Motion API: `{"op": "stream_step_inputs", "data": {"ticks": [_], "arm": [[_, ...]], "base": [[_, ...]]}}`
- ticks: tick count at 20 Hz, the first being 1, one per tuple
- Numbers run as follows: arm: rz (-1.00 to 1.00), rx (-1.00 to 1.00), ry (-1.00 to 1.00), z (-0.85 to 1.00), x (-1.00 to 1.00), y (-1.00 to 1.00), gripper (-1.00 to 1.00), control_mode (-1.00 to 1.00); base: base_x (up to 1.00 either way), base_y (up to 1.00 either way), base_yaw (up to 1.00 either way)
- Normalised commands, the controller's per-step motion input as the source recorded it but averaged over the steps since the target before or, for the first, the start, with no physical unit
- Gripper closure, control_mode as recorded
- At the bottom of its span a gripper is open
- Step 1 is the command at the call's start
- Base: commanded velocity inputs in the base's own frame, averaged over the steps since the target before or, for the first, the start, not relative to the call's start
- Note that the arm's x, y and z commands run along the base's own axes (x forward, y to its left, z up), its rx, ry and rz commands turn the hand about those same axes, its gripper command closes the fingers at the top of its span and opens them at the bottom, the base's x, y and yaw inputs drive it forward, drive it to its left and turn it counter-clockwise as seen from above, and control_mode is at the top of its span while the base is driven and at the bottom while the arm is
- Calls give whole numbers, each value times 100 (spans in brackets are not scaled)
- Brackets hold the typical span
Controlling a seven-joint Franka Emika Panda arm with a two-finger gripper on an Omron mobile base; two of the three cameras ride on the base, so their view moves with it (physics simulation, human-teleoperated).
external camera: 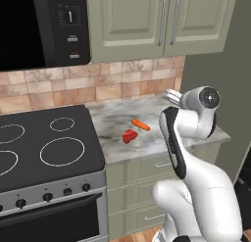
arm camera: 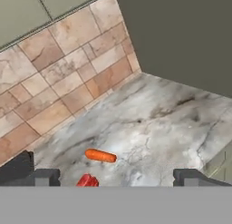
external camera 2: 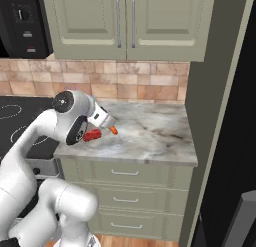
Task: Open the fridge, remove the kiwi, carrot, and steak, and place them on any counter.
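Observation:
The orange carrot lies on the marbled counter. The red steak rests beside it, nearer the stove. My gripper hangs open above the counter, just back from both, with nothing between its fingers. The hand sits high by the counter's front edge. The black fridge stands at the far right, with part of a grey bar handle showing. The kiwi is out of view.
A black stovetop adjoins the counter on the left, with a black microwave above. Sage-green wall cabinets hang over the tiled backsplash. A tall grey-green panel bounds the counter on the right. Drawers are below.

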Motion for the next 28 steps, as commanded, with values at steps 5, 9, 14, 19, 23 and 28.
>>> {"op": "stream_step_inputs", "data": {"ticks": [5, 9, 14, 19, 23, 28], "arm": [[0, -20, 47, 57, -45, -18, -100, -100], [7, -12, 32, 14, -16, 4, -100, -100], [29, 0, 3, -15, -27, 20, -100, -100], [29, 0, 0, -2, -60, 17, -100, -100], [24, -5, 0, 0, -93, 31, -100, -100], [21, -7, 0, 2, -79, 10, -100, -100]], "base": [[0, 0, 0], [0, 0, 0], [0, 0, 0], [0, 0, 0], [0, 0, 0], [0, 0, 0]]}}
